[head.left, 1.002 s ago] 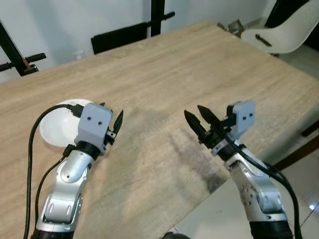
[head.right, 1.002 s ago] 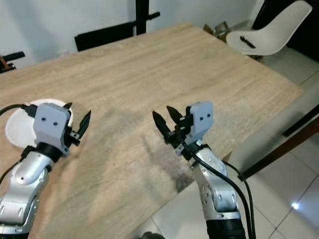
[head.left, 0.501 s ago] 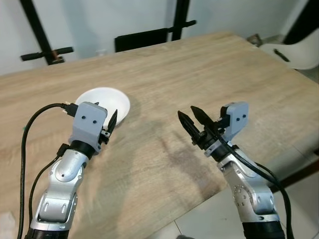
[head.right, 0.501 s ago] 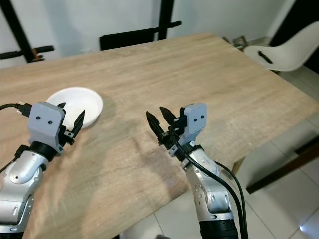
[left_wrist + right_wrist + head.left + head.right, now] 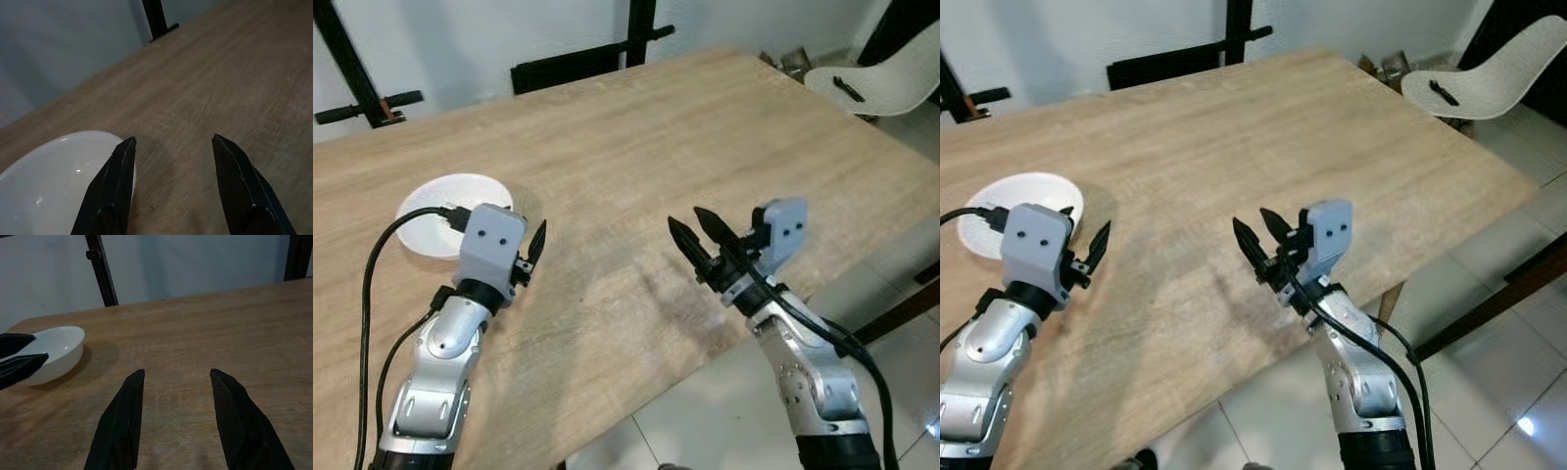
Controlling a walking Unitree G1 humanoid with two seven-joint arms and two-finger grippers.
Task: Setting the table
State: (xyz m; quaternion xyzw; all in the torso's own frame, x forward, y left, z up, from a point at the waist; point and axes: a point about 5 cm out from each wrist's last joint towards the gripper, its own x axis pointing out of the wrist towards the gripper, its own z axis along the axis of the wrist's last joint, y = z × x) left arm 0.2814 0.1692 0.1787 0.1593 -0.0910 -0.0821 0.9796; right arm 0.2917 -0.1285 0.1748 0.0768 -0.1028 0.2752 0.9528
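Note:
A white bowl [image 5: 438, 211] sits on the wooden table [image 5: 656, 127] at my left. My left gripper [image 5: 1085, 227] hovers open just to the right of the bowl's near rim, holding nothing. In the left wrist view the bowl [image 5: 54, 186] lies against one black finger [image 5: 115, 191]. My right gripper [image 5: 686, 218] is open and empty over the table's near right part, well away from the bowl. In the right wrist view it [image 5: 177, 373] looks across the table at the bowl [image 5: 54, 350] and the left fingers [image 5: 19, 363].
A white shell chair [image 5: 876, 69] stands past the table's right corner. A black chair back [image 5: 578, 64] and black stand poles [image 5: 641, 24] are at the far edge. The table's near edge runs under my right arm, with tiled floor [image 5: 1489, 323] beyond.
The whole picture has swung from side to side, so the camera moved. Both grippers stay open and empty, and the bowl remains beside the left gripper.

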